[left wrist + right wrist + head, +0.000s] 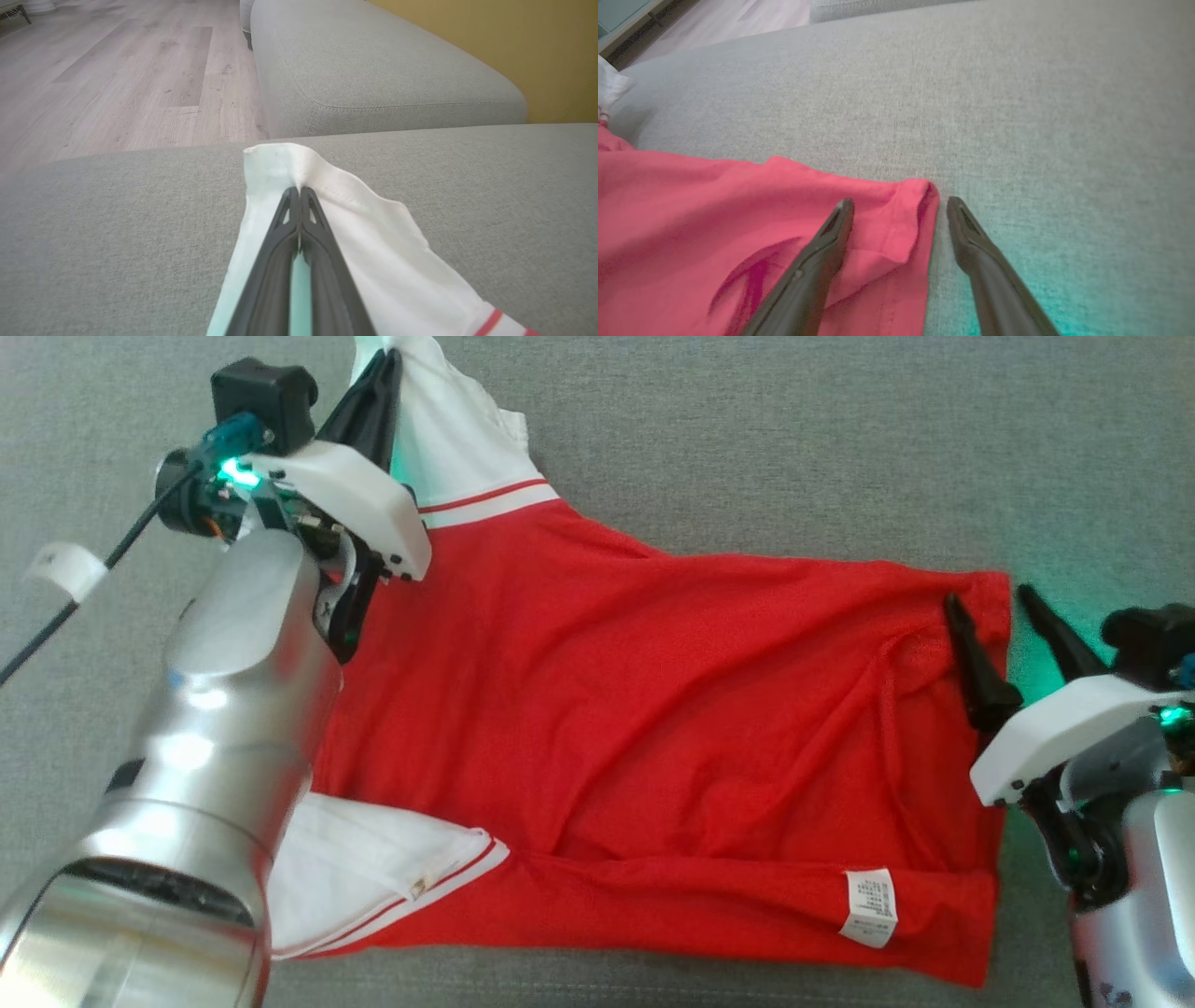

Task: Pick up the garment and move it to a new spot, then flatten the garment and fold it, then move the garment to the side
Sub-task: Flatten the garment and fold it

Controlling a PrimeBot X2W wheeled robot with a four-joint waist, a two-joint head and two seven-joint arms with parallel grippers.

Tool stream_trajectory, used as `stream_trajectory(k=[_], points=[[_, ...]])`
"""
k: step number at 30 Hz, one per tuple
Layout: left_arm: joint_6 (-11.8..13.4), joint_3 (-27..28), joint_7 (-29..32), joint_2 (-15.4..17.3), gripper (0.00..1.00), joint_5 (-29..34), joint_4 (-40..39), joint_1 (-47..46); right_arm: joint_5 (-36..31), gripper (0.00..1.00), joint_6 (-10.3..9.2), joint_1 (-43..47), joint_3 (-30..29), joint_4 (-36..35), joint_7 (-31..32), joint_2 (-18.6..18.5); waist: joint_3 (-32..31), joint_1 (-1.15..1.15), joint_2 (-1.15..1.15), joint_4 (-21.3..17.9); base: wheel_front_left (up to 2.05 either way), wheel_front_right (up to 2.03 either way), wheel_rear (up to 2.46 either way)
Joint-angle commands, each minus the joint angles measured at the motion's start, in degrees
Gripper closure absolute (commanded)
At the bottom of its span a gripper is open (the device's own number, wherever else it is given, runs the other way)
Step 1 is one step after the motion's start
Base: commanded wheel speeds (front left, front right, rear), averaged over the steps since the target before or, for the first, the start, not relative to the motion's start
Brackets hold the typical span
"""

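The garment [635, 728] is a red shirt with white, red-striped sleeves, spread across a grey couch cushion [840, 439]. My left gripper [385, 373] is shut on the far white sleeve [373, 242] near its cuff; in the left wrist view the two fingers [299, 219] meet on the white cloth. My right gripper [991, 595] is open and straddles the far hem corner [920, 196]: one finger [831, 238] rests over the red cloth, the other finger [971, 238] over bare cushion.
A white care label [870, 907] lies near the shirt's near hem. The near white sleeve [373, 868] lies beside my left forearm. A second grey cushion [373, 65], wooden floor [117, 79] and a yellow wall [537, 46] lie beyond.
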Motion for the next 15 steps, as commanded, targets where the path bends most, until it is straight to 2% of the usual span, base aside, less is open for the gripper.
stream_trajectory(k=[1, 6, 7, 9, 15], points=[[-0.16, 1.35, -0.77, 2.68, 1.0, -0.76, -2.17, -0.37, 0.7, 0.0, -0.04, -1.29, 1.55, -0.7, 0.44, -1.12, 0.09, 0.0, 0.0, 0.16, 0.0, 0.0, 0.0], [-0.29, 0.96, -1.85, 3.39, 1.0, -2.04, -4.94, 1.45, 1.53, 0.0, -0.04, -3.26, 3.17, 4.93, 3.74, -1.83, 0.34, 0.0, 0.0, 0.42, 0.0, 0.0, 0.0], [-0.3, 1.03, -2.15, 3.56, 1.0, -2.35, -5.45, 1.85, 1.79, 0.03, -0.04, -3.55, 3.63, 5.79, 4.74, -2.01, 0.3, 0.0, 0.0, 0.43, 0.0, 0.0, 0.0], [-0.31, 1.27, -2.99, 3.94, 1.0, -2.89, -6.53, 2.69, 2.28, 1.0, -0.04, -3.84, 4.13, 7.08, 6.66, -2.38, 0.11, 0.0, 0.0, 0.55, 0.0, 0.0, 0.0], [1.31, 3.6, -7.06, 5.62, 1.0, -4.37, -11.18, 6.32, 3.55, 1.0, -0.04, -4.11, 1.82, 3.84, 4.3, -2.48, -1.62, 0.0, 0.0, 0.7, 0.0, 0.0, 0.0]])
